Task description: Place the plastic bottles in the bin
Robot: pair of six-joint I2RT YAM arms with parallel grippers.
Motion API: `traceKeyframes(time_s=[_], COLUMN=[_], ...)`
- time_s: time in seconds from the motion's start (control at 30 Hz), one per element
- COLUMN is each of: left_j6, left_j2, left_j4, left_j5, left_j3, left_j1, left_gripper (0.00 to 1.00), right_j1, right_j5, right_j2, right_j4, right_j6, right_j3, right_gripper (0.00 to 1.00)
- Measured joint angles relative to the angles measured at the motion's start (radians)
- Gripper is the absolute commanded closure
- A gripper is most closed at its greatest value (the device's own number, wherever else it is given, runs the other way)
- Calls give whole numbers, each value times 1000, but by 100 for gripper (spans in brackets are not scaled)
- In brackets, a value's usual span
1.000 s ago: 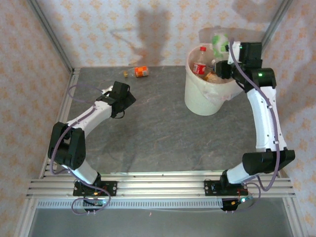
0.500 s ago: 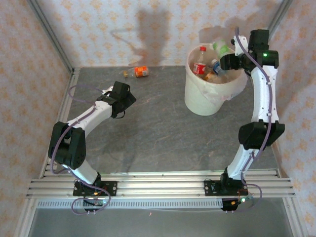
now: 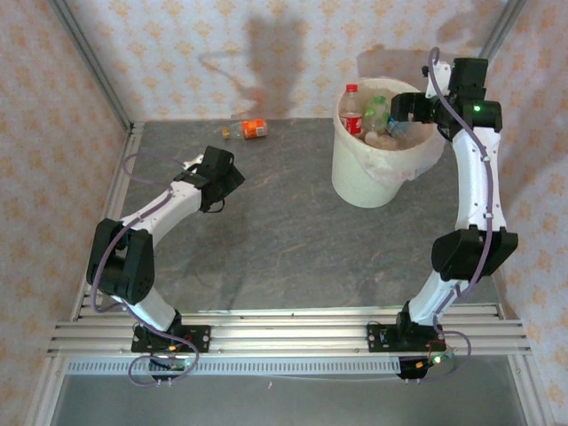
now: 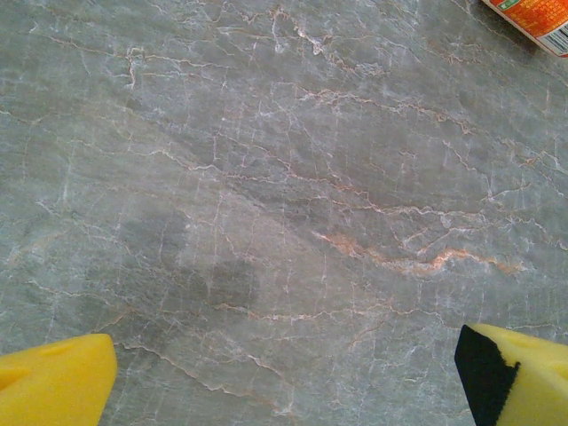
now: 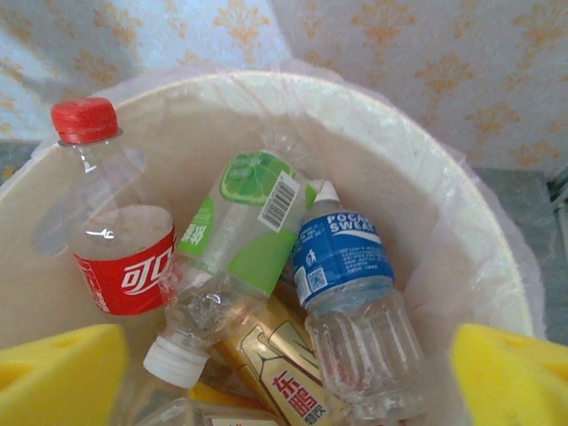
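Bottles [image 5: 342,284] in the bin [image 5: 426,177] show readable labels from right wrist, blurred overhead.

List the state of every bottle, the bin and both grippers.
bin: upright, lined, partly full
red-label bottle: in bin, upright, capped
green-label bottle: in bin, cap down
blue-label bottle: in bin, capped
orange bottle: on table, lying down
left gripper: open, over bare table
right gripper: open, above bin
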Motion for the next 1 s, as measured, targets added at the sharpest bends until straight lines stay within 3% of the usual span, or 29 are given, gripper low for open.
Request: traceKeyframes(time_s=[0.17,0.4,0.73,1.0], left_j6=[32,144,475,565], left_j2=[8,125,520,753], left_j4=[1,65,135,124], left_j5=[12,31,143,267], left_j3=[28,198,709,1013], left_j1=[0,6,109,186], left_gripper=[0,0,0,0], right_j1=[4,61,325,568], right_j5=[-27,-68,-87,-33], right_j2=[-37,-143,-424,-442], right_j4=[102,271,597,704], right_j6=[131,378,520,433], right_j3=[-58,-232,-539,-614], right_gripper=[1,1,1,1])
